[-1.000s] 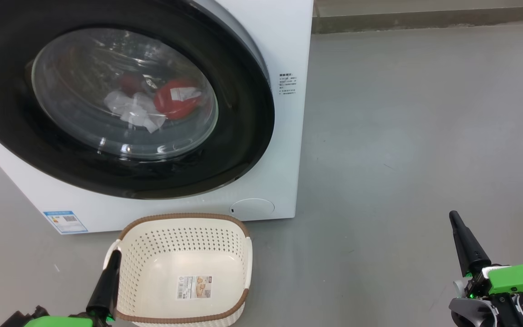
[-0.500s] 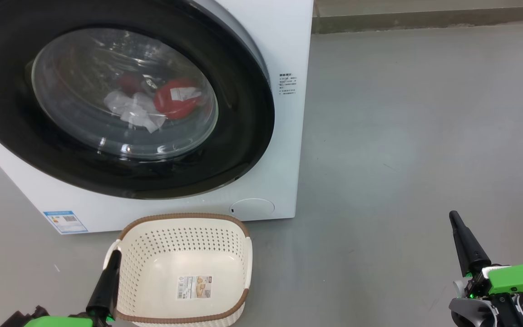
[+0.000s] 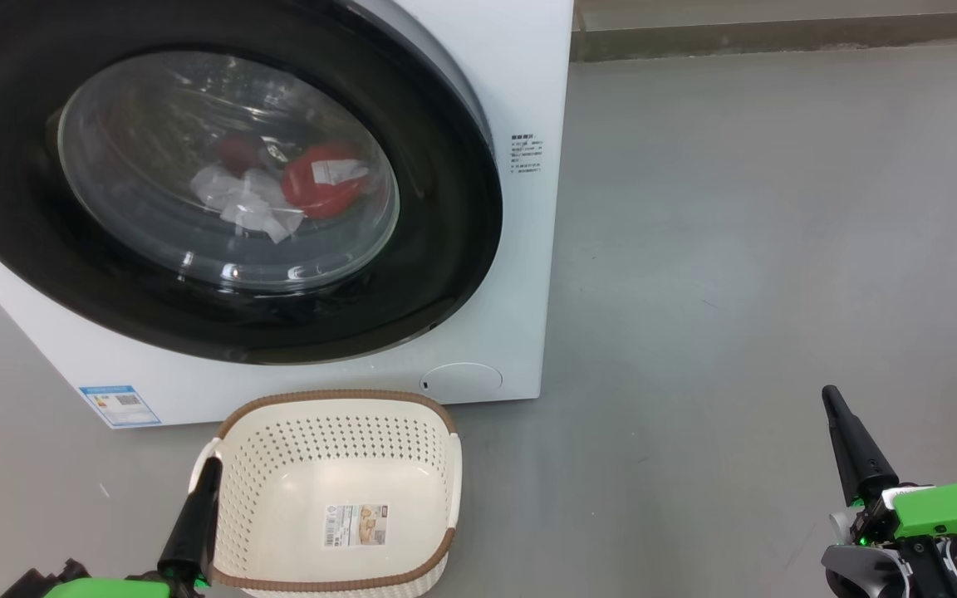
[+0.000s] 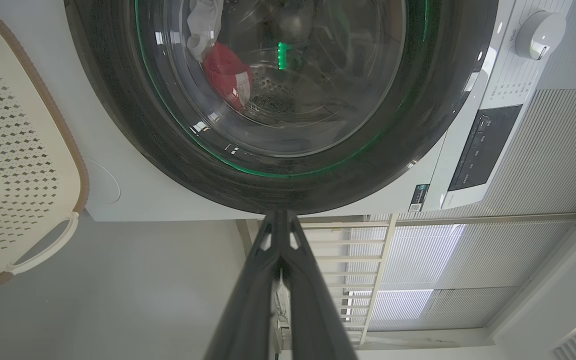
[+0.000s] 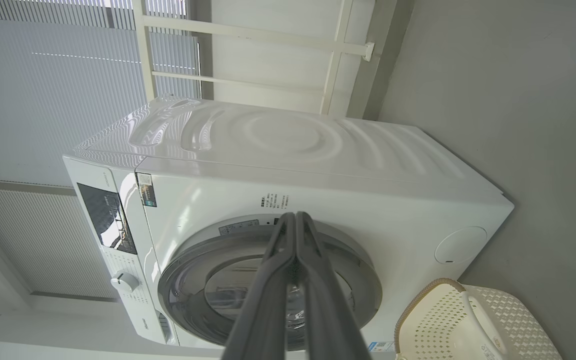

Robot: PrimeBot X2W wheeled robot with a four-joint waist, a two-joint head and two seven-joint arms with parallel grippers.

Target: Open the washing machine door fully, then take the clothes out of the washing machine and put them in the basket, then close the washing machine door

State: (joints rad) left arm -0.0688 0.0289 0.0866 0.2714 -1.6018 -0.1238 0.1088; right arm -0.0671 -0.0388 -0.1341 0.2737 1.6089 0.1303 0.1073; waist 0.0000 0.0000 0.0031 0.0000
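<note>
- The left jaws were clenched on nothing, their dark fingers (image 3: 194, 519) pressed together and crossing the left rim of the basket (image 3: 337, 395) in the head view; whether they touched it I could not tell
- The right jaws were likewise clamped empty, fingers (image 3: 852, 440) pointing up over bare floor (image 3: 736, 249), well apart from the machine
- The basket stood empty just before the washing machine (image 3: 532, 75), probably so the garments would need only a short carry
- The washing machine door (image 3: 449, 249) was shut, so the clothes (image 3: 321, 183), red and white, lay inside behind its glass; opening it looked like the first step
</note>
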